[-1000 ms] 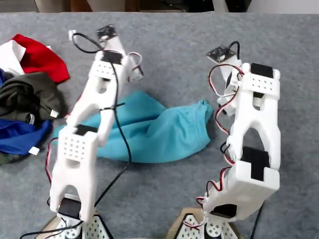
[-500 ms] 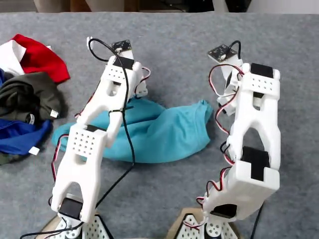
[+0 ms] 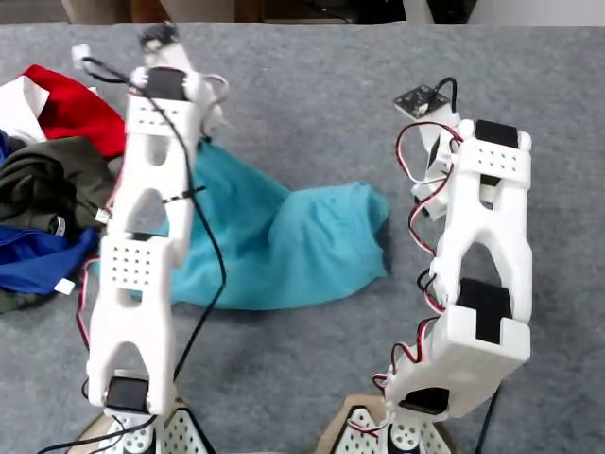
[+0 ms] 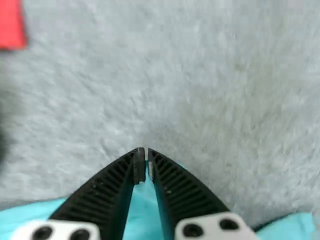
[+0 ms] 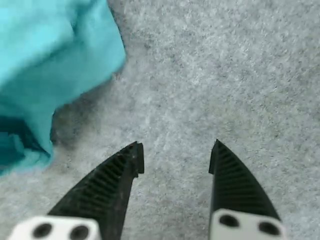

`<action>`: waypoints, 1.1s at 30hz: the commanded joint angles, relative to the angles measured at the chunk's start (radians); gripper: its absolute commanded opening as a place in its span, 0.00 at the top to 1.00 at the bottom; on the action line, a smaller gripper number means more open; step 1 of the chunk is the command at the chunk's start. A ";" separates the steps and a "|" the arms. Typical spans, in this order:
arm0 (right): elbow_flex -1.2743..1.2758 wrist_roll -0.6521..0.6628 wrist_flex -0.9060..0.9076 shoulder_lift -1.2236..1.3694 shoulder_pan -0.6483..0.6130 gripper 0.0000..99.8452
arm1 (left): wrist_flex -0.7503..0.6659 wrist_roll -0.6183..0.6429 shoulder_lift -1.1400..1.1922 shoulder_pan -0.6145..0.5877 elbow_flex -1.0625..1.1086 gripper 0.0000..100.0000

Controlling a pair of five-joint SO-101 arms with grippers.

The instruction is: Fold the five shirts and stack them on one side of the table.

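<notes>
Crumpled teal shirt [image 3: 284,246] lies in the middle of the grey worktop [image 3: 331,95], one corner raised toward the far left corner. There the left fingers [image 4: 112,185] are pinched narrow on its cloth. The right fingers [image 5: 107,182] are spread wide over bare worktop (just beside the shirt's right edge). Heap of other shirts [image 3: 47,180] at the left edge.

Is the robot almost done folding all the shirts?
Not nearly. Done: nothing looks folded or stacked. In hand: the left gripper is shut on the teal shirt, which lies crumpled in the middle; the right gripper is open beside it. Left: the other shirts, in a rumpled heap at the edge of the table.
</notes>
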 commanded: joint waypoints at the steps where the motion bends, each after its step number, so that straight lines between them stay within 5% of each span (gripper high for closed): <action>1: -0.102 -0.009 0.057 -0.005 0.012 0.77 | 0.034 -0.012 -0.018 -0.064 -0.137 0.98; 11: -0.289 -0.011 0.127 0.004 -0.031 0.77 | 0.063 -0.012 -0.058 -0.212 -0.330 0.98; 20: -0.295 0.052 0.164 0.093 -0.397 0.77 | 0.063 -0.023 -0.140 -0.241 -0.322 0.98; 26: -0.317 0.014 0.150 0.289 -0.498 0.78 | 0.064 -0.089 -0.151 -0.242 -0.143 0.98; 31: -0.369 0.011 0.158 0.420 -0.492 0.96 | 0.064 -0.091 -0.151 -0.252 -0.017 0.98; 33: -0.372 0.011 0.192 0.438 -0.469 0.95 | 0.064 -0.161 -0.151 -0.239 0.029 0.98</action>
